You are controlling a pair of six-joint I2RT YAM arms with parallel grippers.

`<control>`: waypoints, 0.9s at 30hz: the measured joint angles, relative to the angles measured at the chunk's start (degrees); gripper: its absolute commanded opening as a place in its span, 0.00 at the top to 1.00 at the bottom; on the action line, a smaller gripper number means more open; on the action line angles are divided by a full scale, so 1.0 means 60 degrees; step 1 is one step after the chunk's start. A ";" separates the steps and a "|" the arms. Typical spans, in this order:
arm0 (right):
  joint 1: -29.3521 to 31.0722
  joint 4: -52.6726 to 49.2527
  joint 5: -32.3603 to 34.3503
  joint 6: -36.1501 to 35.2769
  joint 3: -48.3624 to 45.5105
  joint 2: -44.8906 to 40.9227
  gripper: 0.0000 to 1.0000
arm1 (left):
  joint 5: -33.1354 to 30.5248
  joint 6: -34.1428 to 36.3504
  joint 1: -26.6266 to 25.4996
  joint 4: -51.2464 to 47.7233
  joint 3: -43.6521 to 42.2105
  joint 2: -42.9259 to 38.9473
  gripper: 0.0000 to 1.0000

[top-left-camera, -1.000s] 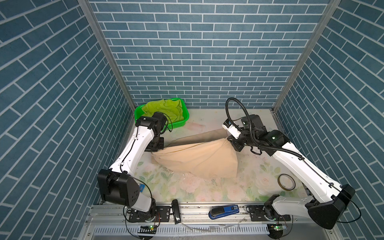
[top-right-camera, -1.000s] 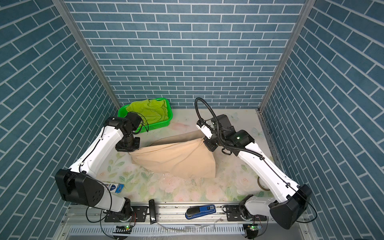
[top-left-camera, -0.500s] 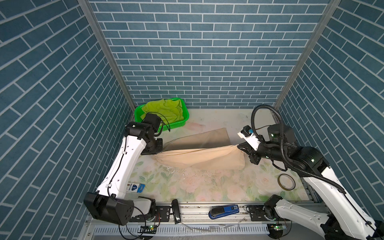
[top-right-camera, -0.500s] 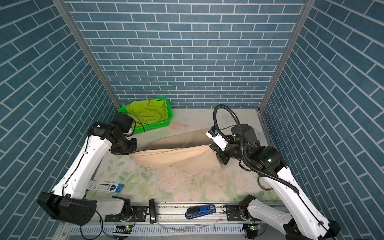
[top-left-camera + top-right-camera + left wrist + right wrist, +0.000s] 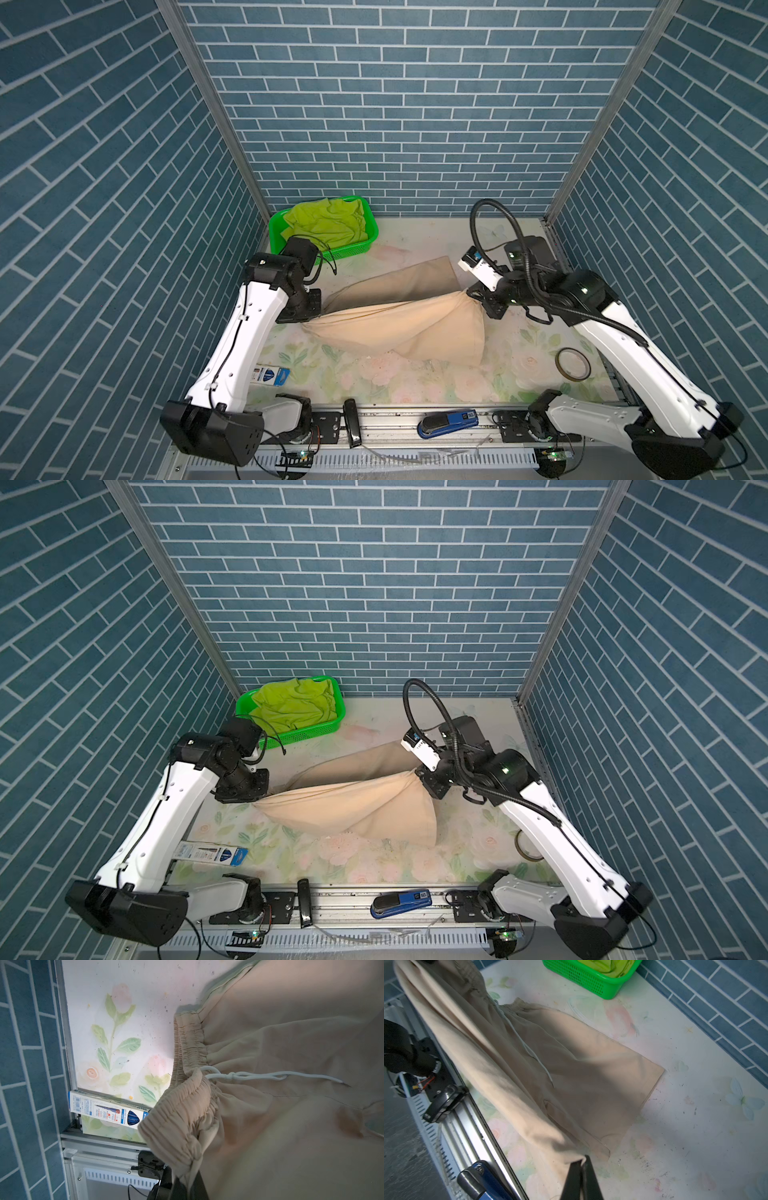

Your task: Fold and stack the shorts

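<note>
Taking the back wall as twelve o'clock, the beige shorts [image 5: 399,328] hang across the middle of the flowered table [image 5: 519,353], pulled out between the two arms from about nine o'clock to about two o'clock. The left gripper [image 5: 320,311] has its jaws pressed together on the gathered elastic waistband [image 5: 187,1047]. In the left wrist view the cloth is pinched right between the dark fingers [image 5: 199,1184]. The white drawstring [image 5: 249,1075] trails loose over the fabric beside it. The right gripper [image 5: 473,293] is likewise clamped tight on the far end of the raised layer, with the cloth bunched to a point at its fingertips. From that stretched edge the fabric drapes down toward six o'clock and touches the table. The other leg lies flat underneath, reaching toward one o'clock.

The lime green shorts [image 5: 328,222] are crumpled inside the bright green basket [image 5: 361,245] at eleven o'clock, against the back wall, well apart from the beige pair. A roll of tape [image 5: 573,363] sits at four o'clock near the right arm, and a pen box [image 5: 270,376] lies at eight o'clock by the left arm. A blue stapler [image 5: 446,417] rests on the front rail at six o'clock
</note>
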 measured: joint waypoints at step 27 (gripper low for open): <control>-0.2390 0.0284 -0.2535 -0.1377 0.4681 0.7541 1.00 | 0.0437 0.1035 0.1428 0.1694 0.1767 0.5657 1.00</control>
